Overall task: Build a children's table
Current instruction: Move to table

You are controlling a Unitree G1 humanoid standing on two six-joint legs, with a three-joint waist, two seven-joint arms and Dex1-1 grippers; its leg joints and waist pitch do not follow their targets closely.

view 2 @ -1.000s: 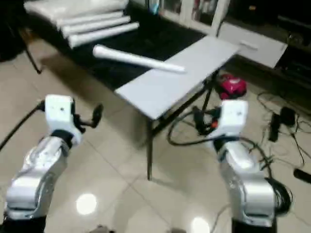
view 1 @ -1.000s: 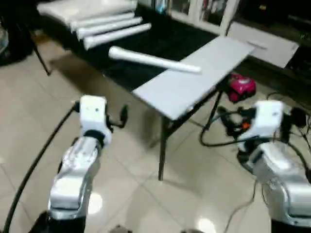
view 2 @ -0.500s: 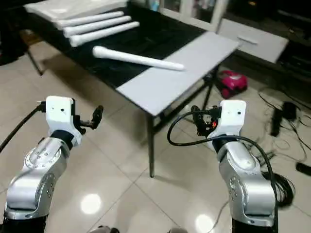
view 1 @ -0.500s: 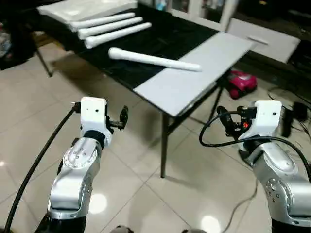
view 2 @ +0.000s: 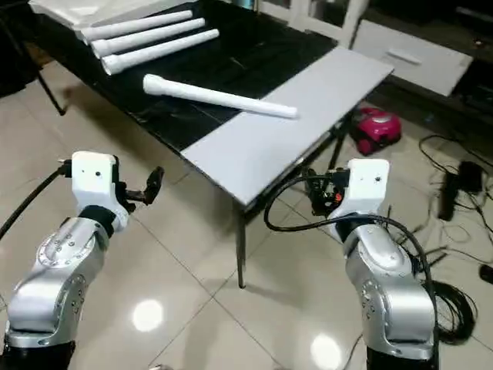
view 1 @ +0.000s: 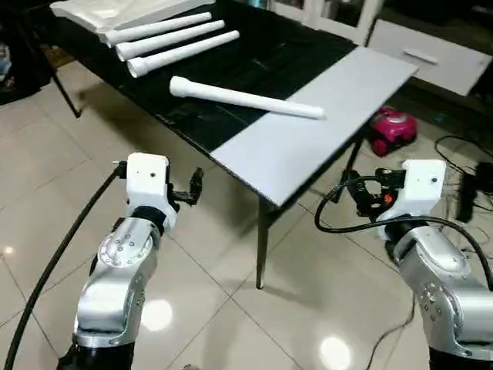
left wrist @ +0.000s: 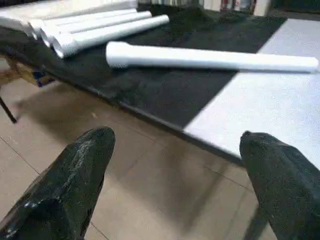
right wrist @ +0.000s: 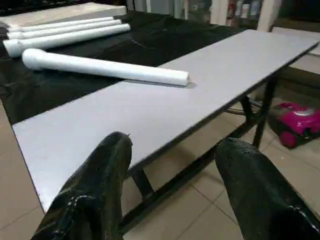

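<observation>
Barely starting: nothing joined yet. Lying loose on the table (view 1: 323,154), one leg (view 1: 246,98) apart from three legs (view 1: 166,38) beside the top (view 1: 85,9). Hovering empty, spread wide: left tool (left wrist: 175,165), right tool (right wrist: 172,165).

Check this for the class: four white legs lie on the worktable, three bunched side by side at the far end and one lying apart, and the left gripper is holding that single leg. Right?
Not quite. The left gripper holds nothing: in the left wrist view its fingers are open, short of the worktable. The single leg lies untouched, apart from the three bunched legs.
</observation>
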